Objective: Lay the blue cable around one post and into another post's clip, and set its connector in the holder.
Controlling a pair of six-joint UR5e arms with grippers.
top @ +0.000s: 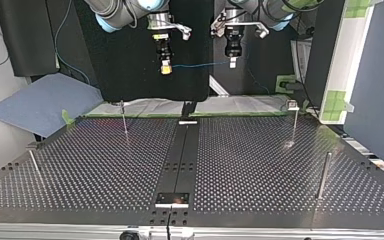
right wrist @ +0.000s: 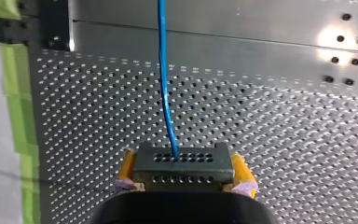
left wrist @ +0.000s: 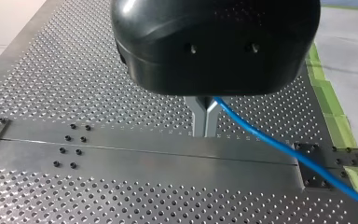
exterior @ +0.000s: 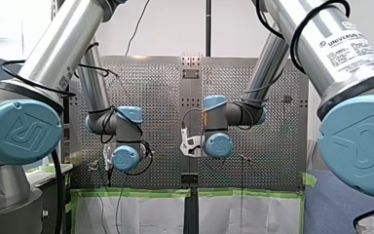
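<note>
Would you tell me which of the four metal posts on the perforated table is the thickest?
The plain metal post nearest the camera at the top view's right; the other three are much thinner.

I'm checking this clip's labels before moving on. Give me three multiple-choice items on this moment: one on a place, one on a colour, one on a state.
1. Where is the cable?
A. on the table
B. in the air between the left gripper and the right gripper
C. round a post

2. What colour are the right gripper's pads?
A. yellow
B. red
C. green

3. The right gripper is:
A. open
B. shut on nothing
C. shut on the connector

Key:
1 B: the top view shows it strung between them.
2 A: the right wrist view shows yellow on both sides of the connector.
3 C: its pads clamp the connector's two sides.
</note>
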